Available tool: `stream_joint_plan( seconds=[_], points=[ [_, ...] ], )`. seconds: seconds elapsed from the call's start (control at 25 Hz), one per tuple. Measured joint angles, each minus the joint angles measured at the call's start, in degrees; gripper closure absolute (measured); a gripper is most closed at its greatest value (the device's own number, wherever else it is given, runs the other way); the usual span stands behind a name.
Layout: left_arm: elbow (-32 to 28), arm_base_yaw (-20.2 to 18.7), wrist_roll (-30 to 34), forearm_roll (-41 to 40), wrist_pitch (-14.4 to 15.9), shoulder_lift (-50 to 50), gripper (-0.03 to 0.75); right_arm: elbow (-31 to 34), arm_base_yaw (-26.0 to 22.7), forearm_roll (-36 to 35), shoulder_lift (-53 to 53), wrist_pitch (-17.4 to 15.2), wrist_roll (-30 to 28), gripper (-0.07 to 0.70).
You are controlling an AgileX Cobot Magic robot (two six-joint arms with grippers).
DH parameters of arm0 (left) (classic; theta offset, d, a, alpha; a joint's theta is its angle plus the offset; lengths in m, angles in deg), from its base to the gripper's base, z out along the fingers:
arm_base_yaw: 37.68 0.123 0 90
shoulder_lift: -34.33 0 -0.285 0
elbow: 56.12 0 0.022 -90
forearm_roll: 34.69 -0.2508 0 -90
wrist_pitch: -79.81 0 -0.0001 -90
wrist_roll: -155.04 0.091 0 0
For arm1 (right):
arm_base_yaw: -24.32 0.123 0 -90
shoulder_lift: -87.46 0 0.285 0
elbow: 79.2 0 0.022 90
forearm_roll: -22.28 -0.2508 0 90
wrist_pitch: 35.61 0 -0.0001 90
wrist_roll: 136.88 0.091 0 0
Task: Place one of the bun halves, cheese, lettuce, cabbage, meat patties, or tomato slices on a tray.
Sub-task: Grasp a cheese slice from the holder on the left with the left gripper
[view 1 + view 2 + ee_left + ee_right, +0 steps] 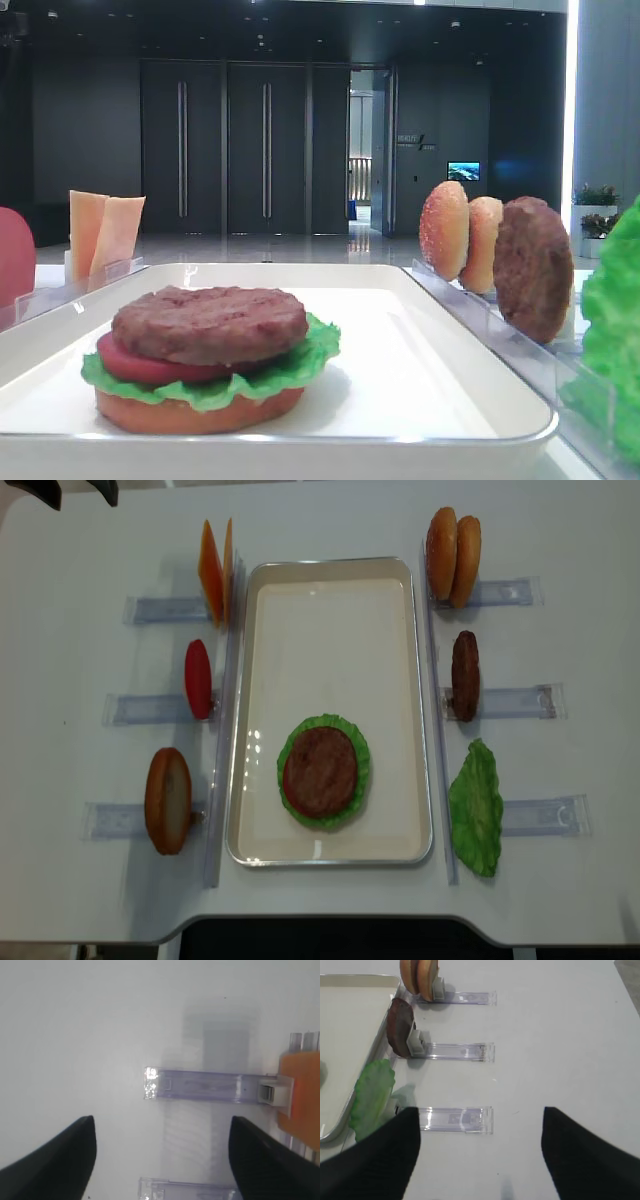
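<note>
No writing can be read on anything here.

The big white tray with rounded corners [330, 590] is lying in the middle of the white table [560, 540], with its long side running from the near edge to the far edge. A stack is sitting in the near half of it: a flat orange-brown bun bottom [190, 412], a frilly green lettuce leaf [300, 365], a red tomato slice [135, 365] and a round brown meat patty [210, 322] on top, all lying flat.

Clear plastic racks [500, 702] are standing along both long sides of the tray. On the left side, two thin pale orange cheese slices [213, 572] are standing on edge in the far rack, a second red tomato slice [198, 678] is standing in the middle rack, and a round tan bun piece [168, 800] is standing in the near rack. On the right side, two round bun halves [452, 546] are standing together in the far rack, a second brown patty [465, 675] is standing in the middle one, and a second green leaf [476, 808] is leaning at the near one.

The left gripper [162, 1152] is hanging over the table near the cheese rack, jaws spread wide and holding nothing. The right gripper [480, 1145] is hanging on the near side of the near right rack, jaws also wide apart and empty.
</note>
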Motion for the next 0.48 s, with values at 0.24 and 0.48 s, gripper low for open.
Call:
stream_joint_plan(
  seconds=[0.24, 0.48],
  points=[
    [0.0, -1.7, -2.0, 3.2, 0.0, 0.0, 0.090, 0.0, 0.0, 0.0, 0.0, 0.0, 0.0, 0.145],
    [0.0, -8.7, -5.2, -0.8, 0.0, 0.0, 0.103, 0.0, 0.2, 0.0, 0.0, 0.0, 0.0, 0.145]
  ],
)
